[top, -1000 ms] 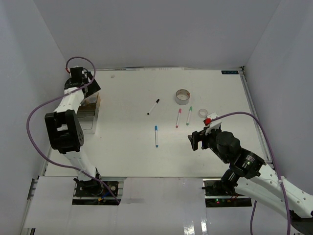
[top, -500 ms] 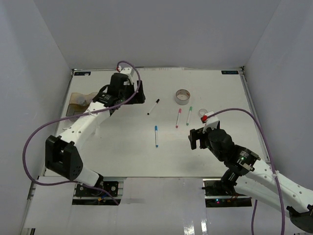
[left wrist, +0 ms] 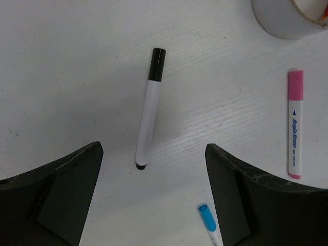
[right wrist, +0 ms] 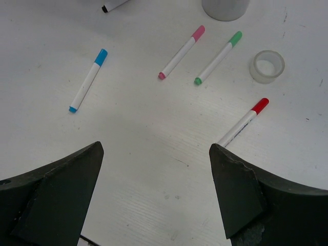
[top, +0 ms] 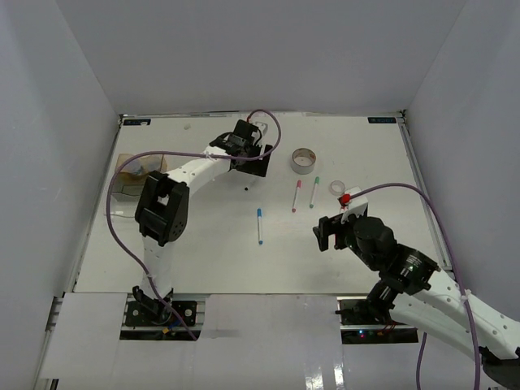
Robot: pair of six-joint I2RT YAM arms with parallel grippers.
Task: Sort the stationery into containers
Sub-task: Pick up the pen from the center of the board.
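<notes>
A: Black marker (left wrist: 148, 110)?
B: Flat on the table (top: 203, 236), beneath the left gripper (left wrist: 152, 151), jaws wide, empty.
A: Rightward?
B: Blue marker (top: 260, 226), pink marker (top: 296, 196), green marker (top: 314, 192) lie loose; right gripper (right wrist: 156, 148) gapes empty near red marker (right wrist: 241, 128).

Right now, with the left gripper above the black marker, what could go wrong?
The open left gripper sits over only the capped end of the black marker, so closing there may let it pivot or slip. The blue marker lies with its cap near one finger; descending could nudge it.
</notes>
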